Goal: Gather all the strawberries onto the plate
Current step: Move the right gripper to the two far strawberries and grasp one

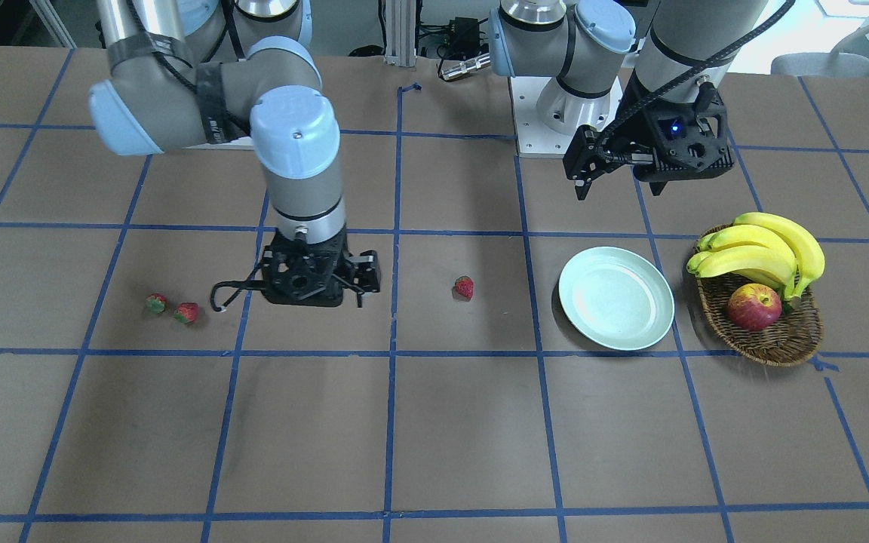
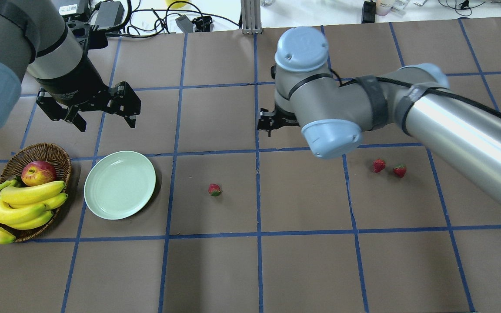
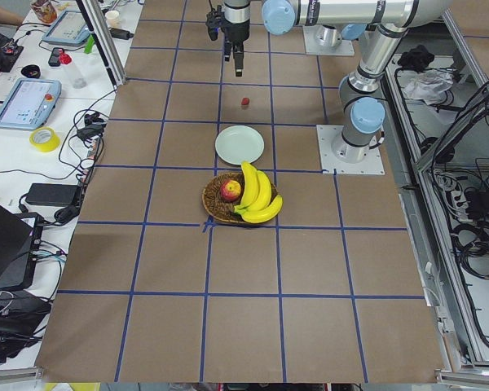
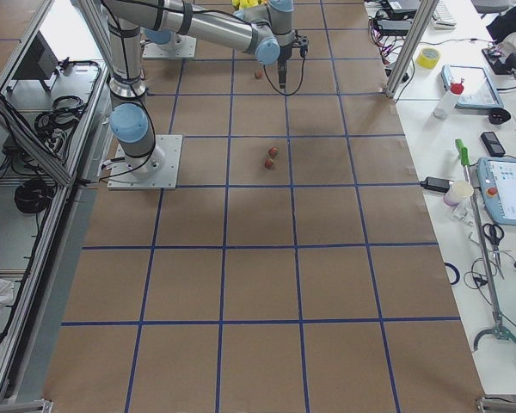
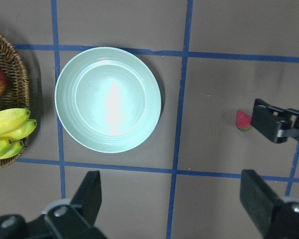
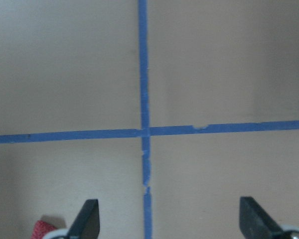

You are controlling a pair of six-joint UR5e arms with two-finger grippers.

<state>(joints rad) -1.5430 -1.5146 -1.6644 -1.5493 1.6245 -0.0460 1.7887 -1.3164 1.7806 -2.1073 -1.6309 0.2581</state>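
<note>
Three strawberries lie on the table. One (image 2: 214, 190) (image 1: 464, 288) is near the middle, right of the plate in the overhead view. The other two (image 2: 379, 165) (image 2: 399, 170) lie side by side under my right arm. The pale mint plate (image 2: 120, 184) (image 5: 108, 99) is empty. My left gripper (image 2: 105, 124) (image 5: 172, 199) is open and empty, hovering behind the plate. My right gripper (image 6: 169, 224) (image 2: 270, 126) is open and empty above a tape crossing. The middle strawberry (image 6: 40, 229) shows at the lower left edge of its wrist view.
A wicker basket (image 2: 37, 152) left of the plate holds bananas (image 2: 20, 204) and an apple (image 2: 38, 172). Blue tape lines grid the brown table. Cables and boxes lie along the far edge (image 2: 111, 13).
</note>
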